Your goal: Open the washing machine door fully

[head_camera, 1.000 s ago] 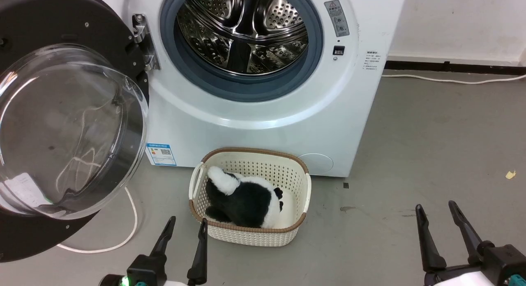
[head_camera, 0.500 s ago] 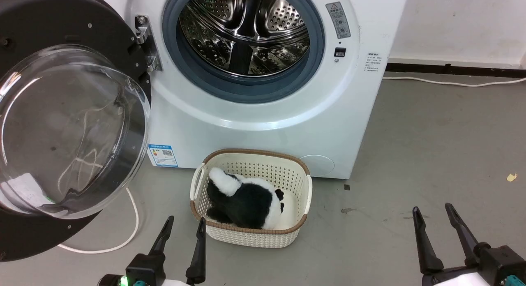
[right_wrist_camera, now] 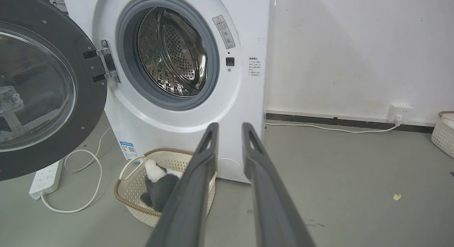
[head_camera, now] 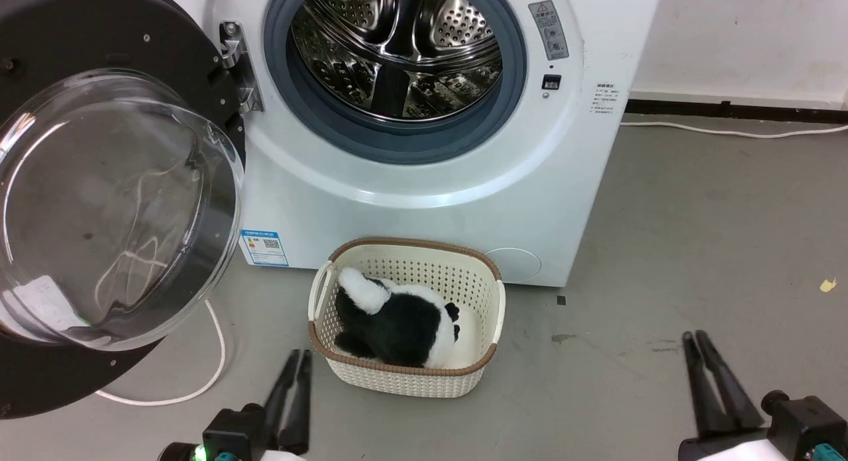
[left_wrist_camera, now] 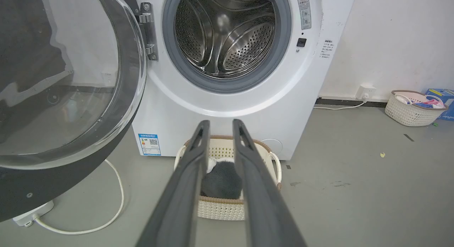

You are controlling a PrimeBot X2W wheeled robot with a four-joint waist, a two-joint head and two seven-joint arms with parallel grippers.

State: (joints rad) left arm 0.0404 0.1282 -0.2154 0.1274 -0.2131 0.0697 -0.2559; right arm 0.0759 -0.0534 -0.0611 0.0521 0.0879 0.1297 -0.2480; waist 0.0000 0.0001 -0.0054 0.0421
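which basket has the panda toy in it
The basket right in front of the washing machine holds the panda toy; the other basket stands far off by the wall with mixed items.

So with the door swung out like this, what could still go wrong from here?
1. The washing machine door juts over the white cable and power strip; the left gripper reaching in could snag them.
2. The basket with the plush toy sits just ahead of the left fingers; advancing may knock it.

basket [head_camera: 493,308] before washing machine [head_camera: 424,203] — (door [head_camera: 79,24] left)
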